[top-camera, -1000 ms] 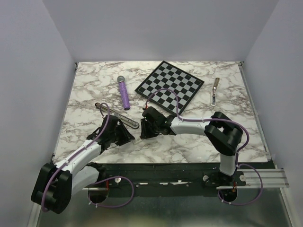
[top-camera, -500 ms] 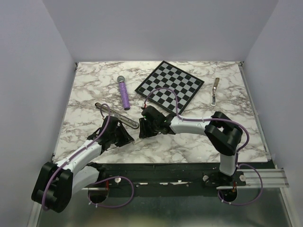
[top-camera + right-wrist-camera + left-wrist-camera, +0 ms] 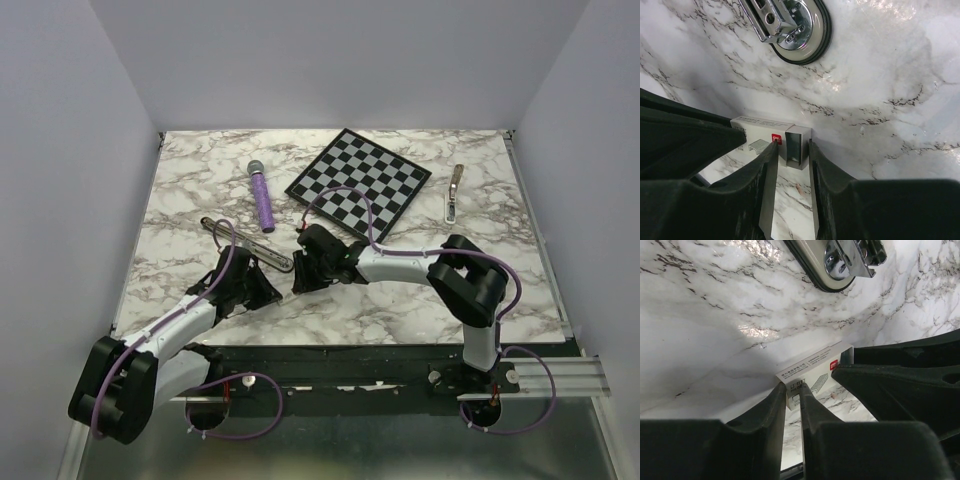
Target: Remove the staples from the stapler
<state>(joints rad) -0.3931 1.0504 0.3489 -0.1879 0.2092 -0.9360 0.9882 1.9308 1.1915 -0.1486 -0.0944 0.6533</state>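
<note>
Both left claw and right claw narrowly pinch the staple box; stapler cropped.

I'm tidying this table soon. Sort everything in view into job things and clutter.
For the job: stapler, staple box.
Just lying about: purple cylinder, chessboard, metal bar.

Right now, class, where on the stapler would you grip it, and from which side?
Probably grip the stapler mid-length, jaws across its narrow width, coming straight down from above: it lies flat on the table, long and slim.
</note>
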